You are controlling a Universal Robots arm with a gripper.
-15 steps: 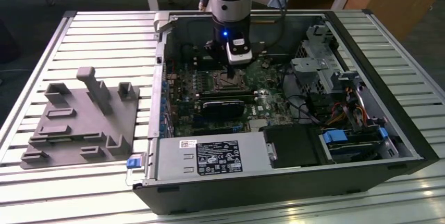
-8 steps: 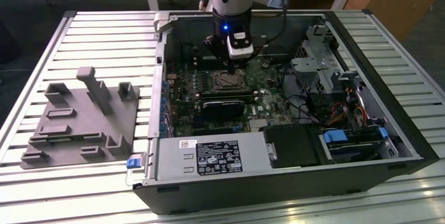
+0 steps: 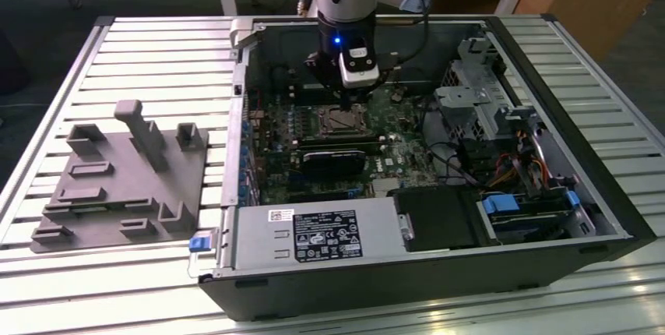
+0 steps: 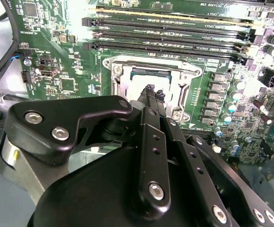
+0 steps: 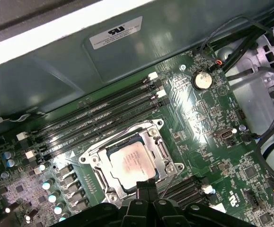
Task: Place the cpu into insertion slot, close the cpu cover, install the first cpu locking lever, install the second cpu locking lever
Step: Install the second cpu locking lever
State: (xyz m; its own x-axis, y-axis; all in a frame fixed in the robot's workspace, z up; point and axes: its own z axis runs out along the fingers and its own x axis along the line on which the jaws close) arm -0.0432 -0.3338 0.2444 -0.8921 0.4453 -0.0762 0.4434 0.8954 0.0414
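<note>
The open computer case (image 3: 540, 156) lies on the slatted bench (image 3: 135, 54). Directly beneath the jaws (image 5: 146, 185), which are pressed together and hold nothing, the cpu (image 5: 133, 160) sits in the insertion slot (image 5: 163, 156), under the closed cpu cover (image 5: 95, 160).

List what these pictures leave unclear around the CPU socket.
- First wrist view: the hand covers the near edge of the cpu and cpu cover.
- Second wrist view: the hand blocks most of the insertion slot.
- Exterior view: locking levers are too small to make out.
</note>
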